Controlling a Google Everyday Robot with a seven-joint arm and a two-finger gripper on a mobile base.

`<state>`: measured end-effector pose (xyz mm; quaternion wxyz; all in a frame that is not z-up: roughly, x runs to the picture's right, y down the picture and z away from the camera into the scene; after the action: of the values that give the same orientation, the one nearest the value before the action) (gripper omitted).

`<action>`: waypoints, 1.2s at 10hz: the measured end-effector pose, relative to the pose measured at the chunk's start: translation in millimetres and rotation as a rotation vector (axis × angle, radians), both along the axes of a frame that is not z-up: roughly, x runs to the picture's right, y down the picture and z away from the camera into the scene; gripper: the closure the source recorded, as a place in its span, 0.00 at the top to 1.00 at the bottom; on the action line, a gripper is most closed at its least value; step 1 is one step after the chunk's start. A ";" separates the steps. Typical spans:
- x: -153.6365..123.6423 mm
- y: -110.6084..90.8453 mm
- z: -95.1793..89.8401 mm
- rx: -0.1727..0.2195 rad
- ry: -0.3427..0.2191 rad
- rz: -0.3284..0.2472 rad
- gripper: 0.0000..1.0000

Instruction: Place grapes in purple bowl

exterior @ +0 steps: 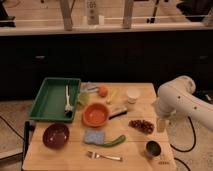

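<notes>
The grapes [141,125], a small dark red-purple bunch, lie on the right part of the wooden table [75,157]. The purple bowl [55,135] stands empty at the table's front left, far from the grapes. My white arm [180,102] reaches in from the right. Its gripper [161,123] hangs down at the table's right edge, just right of the grapes and well above table level. It holds nothing that I can see.
A bright orange bowl [95,114] stands mid-table and a green tray [54,97] with a utensil at back left. A steel cup [152,148], blue sponge [92,137], green vegetable [116,141], fork [104,156], white cup [132,95] and orange fruit [102,90] also stand there.
</notes>
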<state>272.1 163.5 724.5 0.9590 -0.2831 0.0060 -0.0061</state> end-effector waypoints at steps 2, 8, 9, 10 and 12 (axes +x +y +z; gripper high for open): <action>-6.3 12.7 13.2 0.002 -0.014 -0.020 0.80; -18.8 32.5 40.5 0.003 -0.064 -0.069 0.80; -18.9 37.9 47.5 0.000 -0.072 -0.070 0.80; -19.1 43.4 55.9 -0.004 -0.085 -0.074 0.80; -18.7 42.7 62.9 -0.009 -0.100 -0.089 0.80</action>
<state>253.4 206.2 787.4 0.9556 -0.2863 -0.0293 -0.0627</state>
